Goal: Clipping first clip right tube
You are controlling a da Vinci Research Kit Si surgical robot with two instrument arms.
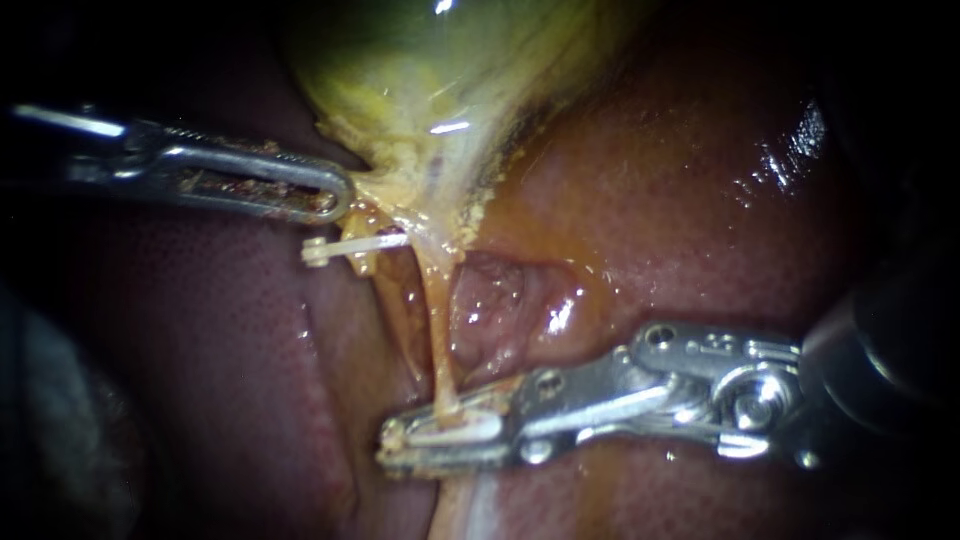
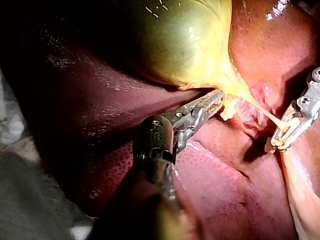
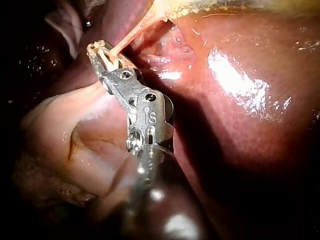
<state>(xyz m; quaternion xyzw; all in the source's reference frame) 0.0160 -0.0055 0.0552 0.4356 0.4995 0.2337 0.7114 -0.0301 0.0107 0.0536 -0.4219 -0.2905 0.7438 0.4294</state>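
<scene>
Up close, on the endoscope feed, the right instrument (image 1: 395, 446) reaches in from the right, low over the liver (image 1: 680, 200). Its jaws are drawn in on a loaded clip (image 1: 465, 430), a white piece held between them. The right tube (image 1: 437, 340) is a thin yellowish strand running down from the neck of the gallbladder (image 1: 420, 70). It passes straight into that clip, so the jaws sit around the tube near its lower end, with one jaw on either side. From the right arm's own camera the same strand can be seen stretched taut from the yellow tissue ahead and ending between the two jaw tips.

The left instrument (image 1: 340, 200) comes in from the left, higher up. Its jaws are pressed together on the yellowish fringe at the gallbladder's lower edge, where the tissue is drawn to a point at the jaw tip. The left arm's camera shows the same pinch just under the green bulge of the gallbladder, with the right instrument's jaws well ahead of it at the far end of the strand.

Just below the left jaws, another clip (image 1: 345, 246), also white, lies crosswise on a second tube (image 1: 392, 300). That tube is beside the right tube and apart from the right instrument. Wet, glistening liver surrounds both tubes.
</scene>
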